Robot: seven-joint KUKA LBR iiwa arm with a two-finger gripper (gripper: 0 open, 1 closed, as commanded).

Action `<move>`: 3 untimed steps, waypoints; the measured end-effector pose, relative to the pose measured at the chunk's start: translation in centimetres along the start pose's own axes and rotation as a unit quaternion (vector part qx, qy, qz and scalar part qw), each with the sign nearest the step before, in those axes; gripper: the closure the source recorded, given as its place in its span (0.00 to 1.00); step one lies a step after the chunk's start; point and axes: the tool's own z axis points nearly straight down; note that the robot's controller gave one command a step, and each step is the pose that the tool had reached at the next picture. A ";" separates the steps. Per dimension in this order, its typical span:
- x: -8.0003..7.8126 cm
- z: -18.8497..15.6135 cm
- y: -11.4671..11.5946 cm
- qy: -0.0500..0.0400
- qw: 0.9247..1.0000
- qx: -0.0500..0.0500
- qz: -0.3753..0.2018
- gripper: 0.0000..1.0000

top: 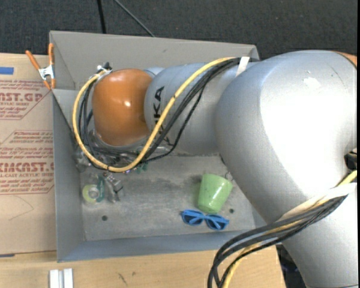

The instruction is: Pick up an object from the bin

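Because the orange cover [120, 107] overhung it, I could not tell whether the gripper [112, 185], low beside a greenish disc [92, 193] at the bin's [69, 221] left, was clenched.

You have a grey metal bin [159, 182] carrying everything here, its floor dull, scuffed and largely bare. Just beside the gripper [111, 183], on the side away from the arm, a small round pale thing [92, 193] with a greenish tint rests on the floor; you cannot tell whether the two touch. Well apart from the gripper, back toward the side the arm comes in from, a green cup [213, 192] lies tipped over on the floor. Just beside that cup, nearer the bin's front wall, a pair of blue sunglasses [204, 219] lies flat.
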 end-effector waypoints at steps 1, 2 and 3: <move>0.1 0.0 -0.1 0.001 1.000 0.000 0.001 1.00; 2.4 -12.1 0.8 -0.004 1.000 0.001 0.000 1.00; 2.5 -11.6 0.8 0.000 1.000 0.000 0.000 0.00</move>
